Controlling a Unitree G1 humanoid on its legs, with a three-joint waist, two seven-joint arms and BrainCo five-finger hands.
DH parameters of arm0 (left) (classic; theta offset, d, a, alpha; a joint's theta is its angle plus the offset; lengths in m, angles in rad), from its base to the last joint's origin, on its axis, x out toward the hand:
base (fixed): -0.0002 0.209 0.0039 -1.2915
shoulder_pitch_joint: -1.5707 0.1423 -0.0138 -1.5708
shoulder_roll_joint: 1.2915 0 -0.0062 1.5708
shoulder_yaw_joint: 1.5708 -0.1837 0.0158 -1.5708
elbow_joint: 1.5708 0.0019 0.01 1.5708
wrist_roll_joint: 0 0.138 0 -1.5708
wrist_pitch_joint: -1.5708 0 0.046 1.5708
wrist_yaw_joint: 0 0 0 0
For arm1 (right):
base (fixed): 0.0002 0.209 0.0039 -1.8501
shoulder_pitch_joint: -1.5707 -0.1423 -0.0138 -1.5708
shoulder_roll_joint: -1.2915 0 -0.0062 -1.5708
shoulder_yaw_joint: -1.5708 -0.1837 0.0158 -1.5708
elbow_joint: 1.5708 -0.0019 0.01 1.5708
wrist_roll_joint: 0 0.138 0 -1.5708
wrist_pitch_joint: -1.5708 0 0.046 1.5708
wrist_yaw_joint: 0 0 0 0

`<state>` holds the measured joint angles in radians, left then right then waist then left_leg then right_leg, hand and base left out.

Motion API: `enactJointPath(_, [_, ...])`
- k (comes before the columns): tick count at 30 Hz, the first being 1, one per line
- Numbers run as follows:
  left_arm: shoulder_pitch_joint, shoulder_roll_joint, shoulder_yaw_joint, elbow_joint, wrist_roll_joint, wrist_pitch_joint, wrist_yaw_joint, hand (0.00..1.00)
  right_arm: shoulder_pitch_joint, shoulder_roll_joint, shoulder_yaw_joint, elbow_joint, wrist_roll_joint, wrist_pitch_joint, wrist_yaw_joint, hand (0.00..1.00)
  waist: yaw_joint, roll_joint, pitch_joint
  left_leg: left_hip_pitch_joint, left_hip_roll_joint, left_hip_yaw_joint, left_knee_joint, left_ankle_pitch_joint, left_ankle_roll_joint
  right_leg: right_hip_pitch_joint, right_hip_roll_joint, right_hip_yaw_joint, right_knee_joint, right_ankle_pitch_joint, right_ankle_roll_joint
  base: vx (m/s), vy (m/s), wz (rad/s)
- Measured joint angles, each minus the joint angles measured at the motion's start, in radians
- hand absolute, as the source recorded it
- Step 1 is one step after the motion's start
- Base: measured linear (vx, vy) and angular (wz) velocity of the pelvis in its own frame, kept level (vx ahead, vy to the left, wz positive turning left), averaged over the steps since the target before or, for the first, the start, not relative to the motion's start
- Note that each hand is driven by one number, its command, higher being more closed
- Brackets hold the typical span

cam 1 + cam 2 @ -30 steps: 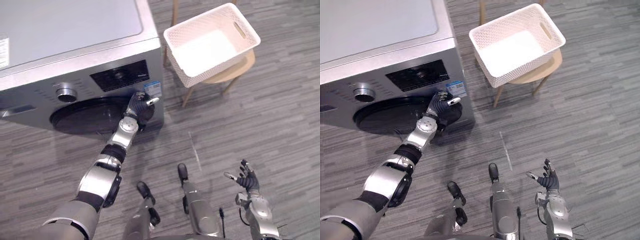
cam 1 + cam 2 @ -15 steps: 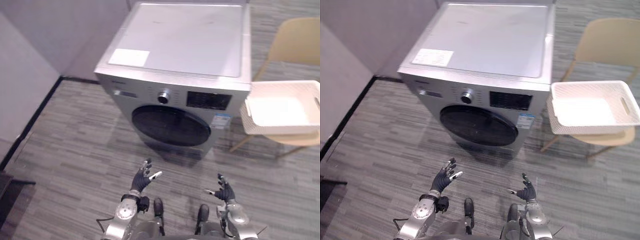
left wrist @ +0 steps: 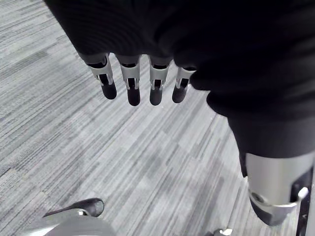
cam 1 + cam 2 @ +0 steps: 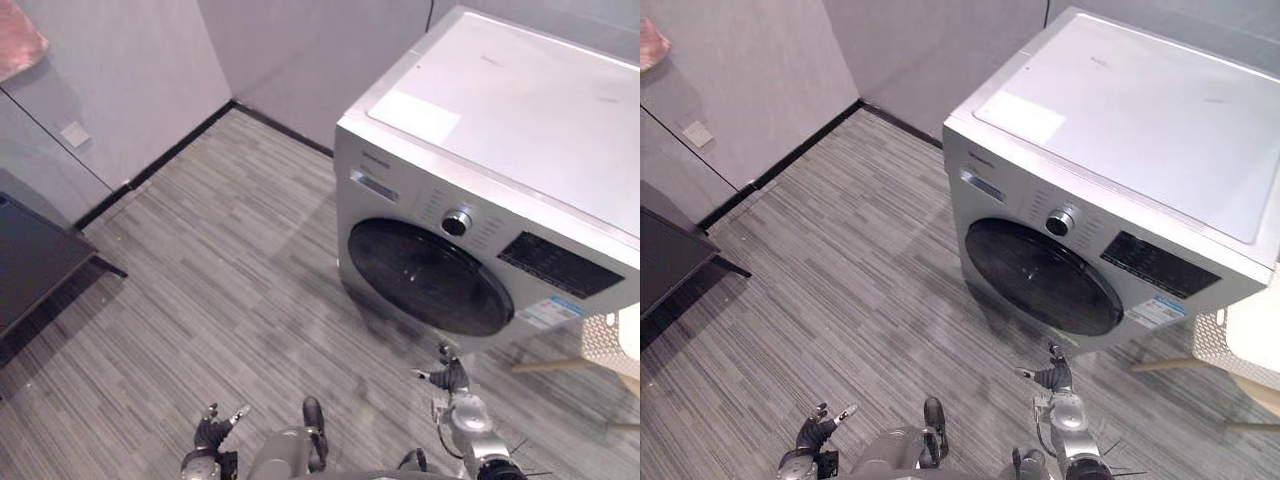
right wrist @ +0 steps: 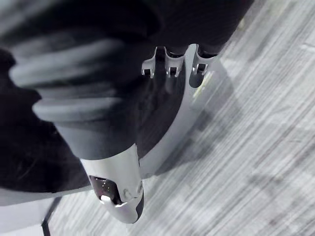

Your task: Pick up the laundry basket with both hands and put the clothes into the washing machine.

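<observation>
Laundry basket (image 4: 1225,338): white lattice plastic, cut off by the right edge of the head views, just beside the washing machine's right side, above pale wooden chair legs (image 4: 1168,363).
Washing machine (image 4: 500,150): silver-grey front loader, round dark door (image 4: 430,275) shut, knob (image 4: 457,222) above it.
Right robot hand (image 4: 450,378): before the door's lower right, fingers open, empty.
Left robot hand (image 4: 213,431): low over the floor, fingers (image 3: 128,86) straight, empty.
Floor (image 4: 230,260): grey striped planks.
Room: grey walls (image 4: 130,70), black skirting; dark furniture (image 4: 30,265) at left.

Cut at the edge
The basket (image 4: 1216,340) runs off the right edge, its inside only partly seen.
</observation>
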<state>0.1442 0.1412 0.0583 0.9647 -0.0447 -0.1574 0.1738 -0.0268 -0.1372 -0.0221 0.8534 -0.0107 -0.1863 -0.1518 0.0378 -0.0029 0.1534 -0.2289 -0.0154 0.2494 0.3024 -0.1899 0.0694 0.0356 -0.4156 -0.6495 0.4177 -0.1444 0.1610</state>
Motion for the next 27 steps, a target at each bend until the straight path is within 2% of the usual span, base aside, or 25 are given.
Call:
enactJointPath(1, [0.001,0.004,0.002,-0.005,0.0,0.0,0.001,0.0,0.015,-0.005,0.021,0.0,0.0,0.001,0.003,0.0,-0.005,0.01,-0.005,0.031,-0.02,-0.058,0.013,-0.015,0.017,-0.105,-0.039,0.151,0.243,0.062,-0.147,0.3,0.221,0.88])
enactJointPath(2, [0.002,0.013,0.002,-0.008,-0.001,0.0,0.002,0.0,0.016,-0.002,0.029,0.003,0.0,0.002,0.004,0.0,-0.008,0.005,-0.002,0.041,-0.02,-0.087,0.014,-0.019,0.025,-0.146,-0.028,0.23,0.313,0.039,-0.118,0.38,0.209,1.03])
enactJointPath(3, [0.001,0.02,0.002,-0.014,-0.003,0.0,0.002,0.0,0.016,0.009,0.045,0.003,0.0,0.001,0.008,0.0,-0.025,-0.003,0.0,0.052,-0.024,-0.128,0.013,-0.028,0.037,-0.191,0.024,0.314,0.384,-0.033,-0.087,0.34,0.047,1.17])
enactJointPath(4, [-0.01,0.026,0.007,-0.025,-0.004,0.0,0.003,0.0,0.015,0.016,0.063,0.003,0.0,-0.001,0.018,0.0,-0.026,-0.009,0.007,0.088,-0.03,-0.192,-0.01,-0.031,0.043,-0.258,0.134,0.4,0.41,-0.115,-0.102,0.42,0.039,1.31])
enactJointPath(5, [-0.018,0.028,0.016,-0.035,-0.006,-0.002,0.004,0.0,0.015,0.012,0.074,0.0,0.0,-0.002,0.021,0.0,-0.027,-0.012,0.007,0.111,-0.034,-0.222,-0.016,-0.03,0.041,-0.294,0.193,0.43,0.393,-0.146,-0.102,0.3,0.018,1.17])
enactJointPath(6, [-0.019,0.023,0.015,-0.039,-0.01,-0.004,0.004,0.0,0.015,0.008,0.081,-0.003,0.0,-0.003,0.021,0.0,-0.028,-0.014,0.01,0.13,-0.039,-0.24,-0.022,-0.033,0.045,-0.32,0.226,0.445,0.375,-0.158,-0.111,0.37,-0.002,0.99])
enactJointPath(8, [-0.051,-0.002,0.012,-0.047,-0.024,-0.006,0.004,0.0,0.015,-0.002,0.08,-0.015,0.001,-0.004,0.021,0.0,-0.039,-0.016,0.02,0.189,-0.065,-0.34,-0.049,-0.041,0.055,-0.424,0.317,0.501,0.27,-0.155,-0.112,0.39,-0.049,1.46])
enactJointPath(10, [-0.078,-0.024,0.008,-0.051,-0.024,-0.01,0.004,0.0,0.014,-0.011,0.08,-0.016,0.001,-0.004,0.022,0.0,-0.068,-0.02,0.027,0.235,-0.082,-0.436,-0.061,-0.045,0.052,-0.47,0.354,0.567,0.072,-0.085,-0.085,0.47,-0.138,2.04])
enactJointPath(11, [-0.084,-0.026,-0.014,-0.053,-0.023,-0.017,0.003,0.0,0.019,-0.012,0.081,-0.015,0.0,-0.003,0.022,0.0,-0.081,-0.022,0.041,0.276,-0.094,-0.49,-0.064,-0.066,0.03,-0.477,0.348,0.614,-0.074,0.006,-0.082,0.43,-0.156,1.88])
enactJointPath(12, [-0.081,-0.028,-0.018,-0.053,-0.023,-0.021,0.003,0.0,0.024,-0.013,0.081,-0.015,0.0,-0.003,0.022,0.0,-0.079,-0.027,0.039,0.295,-0.096,-0.505,-0.063,-0.086,0.028,-0.476,0.336,0.634,-0.107,0.036,-0.085,0.44,-0.227,1.87])
enactJointPath(13, [-0.074,-0.035,-0.019,-0.053,-0.021,-0.025,0.003,0.0,0.035,-0.014,0.081,-0.015,0.0,-0.003,0.024,0.0,-0.08,-0.024,0.035,0.328,-0.09,-0.552,-0.059,-0.124,0.012,-0.472,0.33,0.628,-0.065,0.136,-0.114,0.47,-0.296,1.37])
enactJointPath(14, [-0.064,-0.048,-0.017,-0.053,-0.018,-0.026,0.003,0.0,0.041,-0.015,0.079,-0.014,0.0,-0.002,0.026,0.0,-0.072,-0.005,0.024,0.327,-0.069,-0.571,-0.024,-0.131,-0.015,-0.466,0.331,0.604,-0.042,0.156,-0.15,0.5,-0.301,1.27])
enactJointPath(15, [-0.061,-0.057,-0.017,-0.054,-0.018,-0.026,0.003,0.0,0.034,-0.013,0.079,-0.016,0.0,-0.002,0.026,0.0,-0.071,0.008,0.024,0.3,-0.059,-0.556,0.029,-0.129,-0.036,-0.454,0.329,0.573,-0.044,0.145,-0.162,0.49,-0.272,1.1])
enactJointPath(16, [-0.063,-0.072,-0.008,-0.054,-0.012,-0.026,0.003,0.0,0.025,-0.007,0.08,-0.029,-0.001,-0.002,0.026,0.0,-0.075,0.024,0.03,0.216,-0.03,-0.471,0.2,-0.112,-0.099,-0.416,0.335,0.523,-0.064,0.132,-0.179,0.38,-0.183,0.82])
enactJointPath(17, [-0.059,-0.079,-0.004,-0.054,-0.012,-0.025,0.003,0.0,0.028,-0.002,0.082,-0.039,-0.002,-0.002,0.027,0.0,-0.074,0.028,0.032,0.174,-0.005,-0.412,0.297,-0.091,-0.134,-0.389,0.344,0.506,-0.075,0.121,-0.192,0.45,-0.232,0.77])
enactJointPath(18, [-0.042,-0.091,0.012,-0.066,-0.011,-0.024,0.003,0.0,0.032,0.014,0.091,-0.052,-0.002,-0.001,0.027,0.0,-0.066,0.028,0.034,0.099,0.075,-0.284,0.472,-0.057,-0.164,-0.321,0.372,0.48,-0.109,0.109,-0.211,0.52,-0.25,0.47])
enactJointPath(19, [-0.035,-0.094,0.013,-0.081,-0.01,-0.023,0.001,0.0,0.04,0.031,0.097,-0.064,0.0,-0.002,0.025,0.0,-0.048,0.02,0.036,0.066,0.159,-0.172,0.576,-0.065,-0.148,-0.249,0.382,0.439,-0.141,0.096,-0.227,0.49,-0.241,0.49])
enactJointPath(20, [-0.033,-0.095,0.011,-0.086,-0.009,-0.023,0.001,0.0,0.044,0.038,0.096,-0.068,0.0,-0.003,0.024,0.0,-0.049,0.011,0.035,0.057,0.188,-0.13,0.592,-0.073,-0.136,-0.218,0.382,0.422,-0.158,0.092,-0.228,0.45,-0.201,0.63])
enactJointPath(21, [-0.042,-0.102,0.011,-0.104,0.0,-0.024,0.001,0.0,0.054,0.048,0.088,-0.085,0.002,-0.003,0.023,0.0,-0.049,0.001,0.031,0.036,0.227,-0.066,0.56,-0.08,-0.135,-0.162,0.377,0.391,-0.204,0.092,-0.228,0.31,-0.13,0.82])
enactJointPath(22, [-0.057,-0.108,0.01,-0.111,0.014,-0.026,0.001,0.0,0.055,0.042,0.072,-0.089,0.003,-0.009,0.021,0.0,-0.051,0.003,0.03,0.025,0.247,-0.034,0.455,-0.08,-0.136,-0.119,0.374,0.361,-0.242,0.095,-0.224,0.29,-0.1,0.68])
enactJointPath(23, [-0.061,-0.108,0.01,-0.112,0.018,-0.026,0.001,0.0,0.053,0.039,0.069,-0.088,0.003,-0.008,0.021,0.0,-0.05,0.004,0.03,0.025,0.249,-0.03,0.406,-0.08,-0.137,-0.109,0.373,0.357,-0.252,0.096,-0.222,0.24,-0.026,0.46])
enactJointPath(24, [-0.067,-0.106,0.01,-0.111,0.019,-0.026,0.001,0.0,0.051,0.035,0.057,-0.085,0.003,-0.008,0.021,0.0,-0.048,0.007,0.029,0.025,0.245,-0.032,0.283,-0.077,-0.142,-0.096,0.366,0.348,-0.267,0.097,-0.219,0.19,0.05,0.21])
enactJointPath(25, [-0.069,-0.104,0.01,-0.107,0.02,-0.025,0.001,0.0,0.051,0.032,0.047,-0.08,0.003,-0.007,0.021,0.0,-0.047,0.009,0.029,0.029,0.233,-0.046,0.148,-0.058,-0.159,-0.093,0.357,0.345,-0.269,0.101,-0.209,0.16,0.082,0.16])
enactJointPath(26, [-0.068,-0.103,0.01,-0.107,0.02,-0.025,0.001,0.0,0.052,0.031,0.044,-0.079,0.002,-0.006,0.02,0.0,-0.047,0.01,0.028,0.034,0.226,-0.058,0.097,-0.041,-0.176,-0.092,0.353,0.345,-0.269,0.1,-0.202,0.13,0.134,0.07])
enactJointPath(27, [-0.067,-0.104,0.009,-0.098,0.02,-0.026,0.001,0.0,0.056,0.023,0.031,-0.071,0.001,-0.006,0.02,0.0,-0.048,0.027,0.025,0.047,0.221,-0.074,-0.004,0.079,-0.173,-0.083,0.359,0.348,-0.276,0.095,-0.179,0.07,0.094,0.01])
